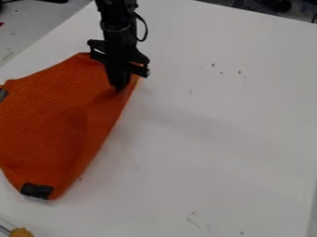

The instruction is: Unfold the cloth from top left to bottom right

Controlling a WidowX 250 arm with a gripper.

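And here we are with the claw (117,87), down at the upper right part of the orange cloth (53,120), its tip right against the fabric, just in from the right edge. How far open is it? We can't tell from here, and we can't say whether it has hold of the fabric or is simply touching it. Above it we see the black arm (116,21) coming in from the top, a thin cable (146,28) looping out on its right.

Look at that cloth! It spreads left of the claw and well below it, reaching the left edge of our view. Soft creases run down from the claw, and the right side slants away down and left to a bottom corner. At that corner, folks, we have a dark patch (37,190), well below the claw, and far out to the claw's left, at the view's edge, a smaller grey piece (3,94).

Under it all lies the white table (217,120), stretching right of the claw with a few small dark marks on it. And way down to the claw's lower left, past the cloth, we spot a yellow thing (22,232) peeking in at the corner!
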